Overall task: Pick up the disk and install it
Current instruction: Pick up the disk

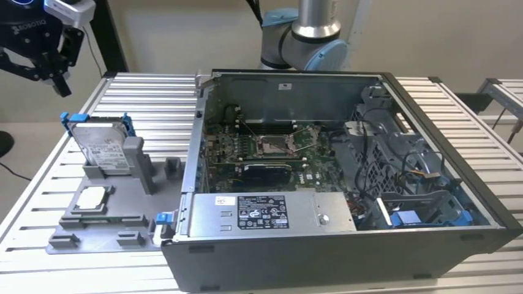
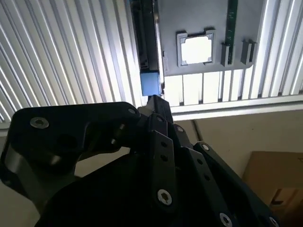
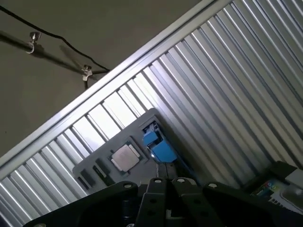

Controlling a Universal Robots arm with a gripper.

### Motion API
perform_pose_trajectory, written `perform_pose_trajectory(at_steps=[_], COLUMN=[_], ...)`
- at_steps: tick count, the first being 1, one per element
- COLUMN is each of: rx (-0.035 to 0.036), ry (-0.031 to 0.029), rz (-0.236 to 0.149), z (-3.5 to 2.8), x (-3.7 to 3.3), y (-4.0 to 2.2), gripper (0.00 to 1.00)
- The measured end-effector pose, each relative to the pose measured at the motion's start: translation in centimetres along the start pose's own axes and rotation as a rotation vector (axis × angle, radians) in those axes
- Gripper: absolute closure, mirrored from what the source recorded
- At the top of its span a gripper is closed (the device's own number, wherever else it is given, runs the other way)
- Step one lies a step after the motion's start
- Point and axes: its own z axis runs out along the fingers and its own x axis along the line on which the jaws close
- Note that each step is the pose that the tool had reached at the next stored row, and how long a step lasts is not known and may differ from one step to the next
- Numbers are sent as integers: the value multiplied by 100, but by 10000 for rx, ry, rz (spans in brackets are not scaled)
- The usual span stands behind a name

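Note:
The disk (image 1: 100,147), silver-grey with a white label and a blue frame, stands upright on edge in a grey fixture (image 1: 114,226) at the exterior view's left. My gripper (image 1: 41,82) hangs well above it and a little further to that view's left, closed and empty. In both wrist views the disk's blue frame end (image 2: 149,82) (image 3: 159,145) shows just past my gripper (image 2: 154,101) (image 3: 169,182). The open computer case (image 1: 327,184) lies in the middle of the table, with a blue-trimmed bay (image 1: 413,217) at its near right corner.
A small square processor chip (image 1: 92,197) (image 2: 195,49) (image 3: 125,157) lies flat in the fixture in front of the disk. A grey metal box with a black label (image 1: 261,211) sits in the case's front. The ribbed table (image 1: 139,92) runs all around, and the arm's base (image 1: 307,43) stands behind the case.

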Motion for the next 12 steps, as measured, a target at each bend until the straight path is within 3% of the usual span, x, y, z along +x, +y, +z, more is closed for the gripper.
perform_pose_trajectory(at_steps=[12], rx=[-59], ry=[73], rz=[-2177], z=[1], x=[0], y=[1], gripper=[100])
